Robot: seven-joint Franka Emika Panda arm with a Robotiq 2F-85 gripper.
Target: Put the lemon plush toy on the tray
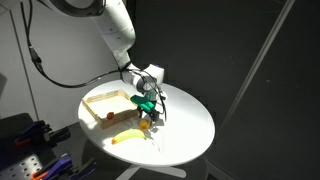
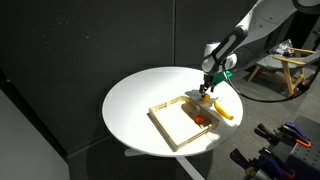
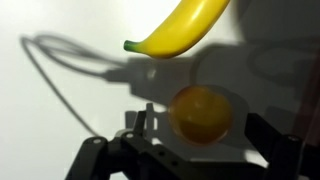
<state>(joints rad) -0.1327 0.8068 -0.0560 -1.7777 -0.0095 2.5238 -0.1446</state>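
Below the banana toy (image 3: 180, 30) at 12 o'clock in the wrist view, the lemon plush toy (image 3: 201, 113) rests on the desk (image 3: 50, 110) between wide-open fingers (image 3: 147, 122), which should descend squarely, close softly, then carry it to the tray (image 1: 103, 103), at its 10 o'clock in an exterior view.

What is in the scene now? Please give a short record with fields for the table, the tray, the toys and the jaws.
table: round, white
tray: light wood, on the table
red object: small, inside the tray
lemon plush toy: outside the tray, between the jaws
banana toy: yellow, outside the tray, near the lemon plush toy
gripper: above the lemon plush toy, jaws open
task state: lemon plush toy not yet on the tray
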